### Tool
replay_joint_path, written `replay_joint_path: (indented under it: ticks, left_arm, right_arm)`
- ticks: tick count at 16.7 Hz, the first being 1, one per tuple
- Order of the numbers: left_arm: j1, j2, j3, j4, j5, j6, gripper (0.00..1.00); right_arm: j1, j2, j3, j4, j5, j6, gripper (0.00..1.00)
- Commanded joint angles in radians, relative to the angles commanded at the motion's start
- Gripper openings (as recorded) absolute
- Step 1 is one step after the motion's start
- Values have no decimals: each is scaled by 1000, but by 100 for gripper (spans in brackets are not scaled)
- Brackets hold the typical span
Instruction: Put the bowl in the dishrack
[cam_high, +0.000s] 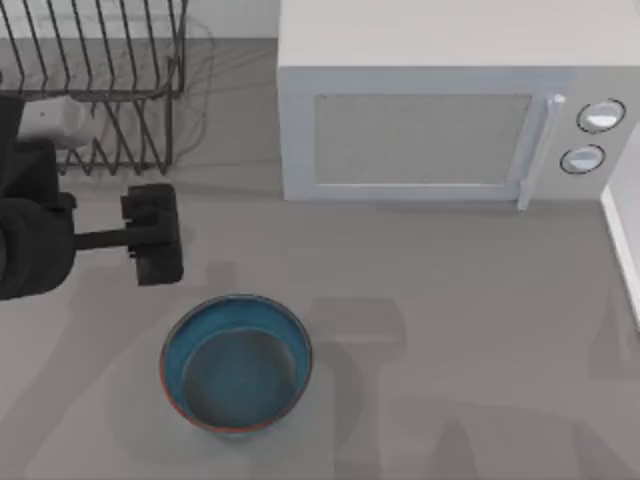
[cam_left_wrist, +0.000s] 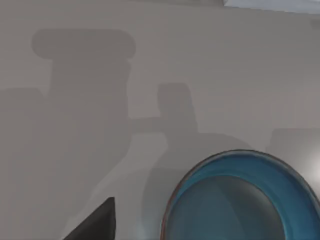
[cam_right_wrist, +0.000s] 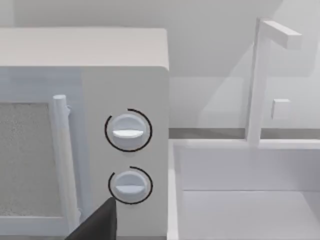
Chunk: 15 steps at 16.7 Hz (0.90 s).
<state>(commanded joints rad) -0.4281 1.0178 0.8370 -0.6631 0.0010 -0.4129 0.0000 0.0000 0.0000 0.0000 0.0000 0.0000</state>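
The teal-blue bowl (cam_high: 237, 362) with a thin orange-red rim stands upright on the grey table, front and left of centre; the left wrist view has it close below (cam_left_wrist: 240, 200). My left gripper (cam_high: 160, 236) hovers open a little behind and to the left of the bowl, apart from it, and one of its dark fingers (cam_left_wrist: 97, 222) is in sight. The black wire dishrack (cam_high: 100, 80) stands at the back left corner, behind that arm. One dark finger (cam_right_wrist: 97, 222) of my right gripper is in the right wrist view, off centre, facing the microwave's knobs.
A pale grey microwave (cam_high: 450, 120) fills the back middle and right, door shut, two knobs (cam_right_wrist: 128, 131) on its right side. A white sink (cam_right_wrist: 240, 200) with a faucet (cam_right_wrist: 260, 80) sits at the table's right edge.
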Motion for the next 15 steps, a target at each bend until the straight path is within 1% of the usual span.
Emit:
replay_joint_path:
  ticks: [4,8,12,15]
  left_arm:
    - [-159,389,303,-252,0,-154,100]
    - [-287,685,558,-448,1,-279,100]
    - [-366,868,723,-561,1,-356,100]
    - [-382,901,758,-584,0,-372,100]
  right_arm:
    - [0,0,0,0,0,0,100]
    - [0,0,0,0,0,0,100]
    - [0,0,0,0,0,0,100]
    - [0,0,0,0,0,0,100]
